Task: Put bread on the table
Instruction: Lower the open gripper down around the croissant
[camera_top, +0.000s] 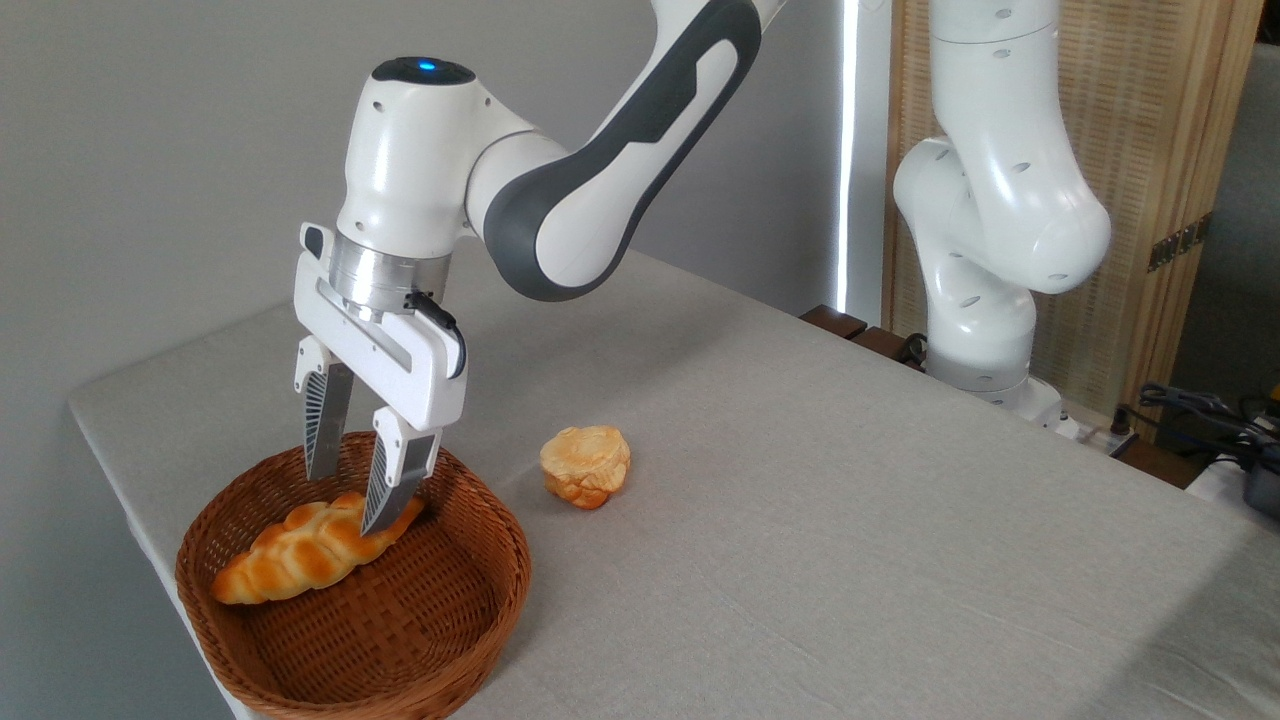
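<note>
While the bread (300, 553) is lying in the basket (440, 640) on the desk (800, 500), the end effector (352, 495) is straddling it, released.

The front finger of the gripper (350, 500) covers part of the bread (300, 555) near its right end, so contact between pads and loaf cannot be judged. The wicker basket (440, 640) is cut off by the bottom edge, and the arm (620, 130) by the top. The table (850, 520) runs out at the right and bottom.
</note>
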